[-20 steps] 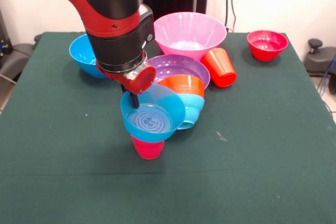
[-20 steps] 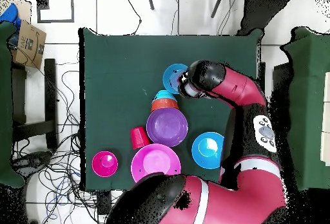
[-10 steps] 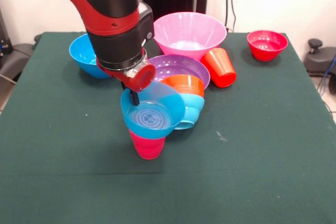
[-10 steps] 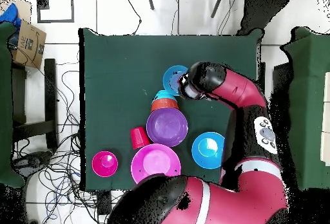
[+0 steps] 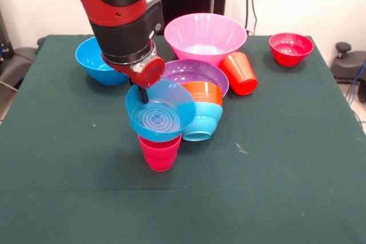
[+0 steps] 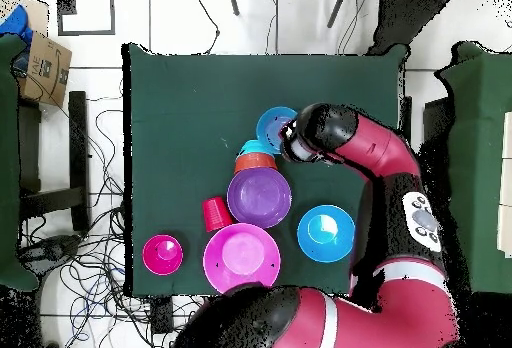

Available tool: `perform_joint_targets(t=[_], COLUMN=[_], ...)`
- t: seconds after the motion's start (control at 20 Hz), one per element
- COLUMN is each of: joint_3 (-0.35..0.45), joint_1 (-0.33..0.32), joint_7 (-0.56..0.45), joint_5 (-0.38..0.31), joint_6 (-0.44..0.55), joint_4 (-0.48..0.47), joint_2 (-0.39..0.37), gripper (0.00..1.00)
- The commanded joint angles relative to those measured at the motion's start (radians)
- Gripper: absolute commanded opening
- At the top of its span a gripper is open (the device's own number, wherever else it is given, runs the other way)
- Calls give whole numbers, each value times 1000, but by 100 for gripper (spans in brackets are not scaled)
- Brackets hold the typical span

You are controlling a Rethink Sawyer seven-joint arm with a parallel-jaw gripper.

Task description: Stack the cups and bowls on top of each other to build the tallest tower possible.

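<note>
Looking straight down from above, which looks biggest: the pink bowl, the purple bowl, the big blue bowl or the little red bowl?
Largest to smallest in the overhead view:
1. pink bowl
2. purple bowl
3. big blue bowl
4. little red bowl
Purple and blue look close in width, so that pair is less certain; deeper bowls also have rims nearer the camera.
</note>
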Motion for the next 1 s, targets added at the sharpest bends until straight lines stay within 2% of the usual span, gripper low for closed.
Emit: perform_joint_targets(t=[0.05, 1.0], joint_3=[84, 146], joint_1=[-8, -51], joint_7=[30, 35], joint_5=[0, 21], joint_6=[-37, -145], joint_4=[81, 117], joint_2=[0, 24], gripper=[0, 0])
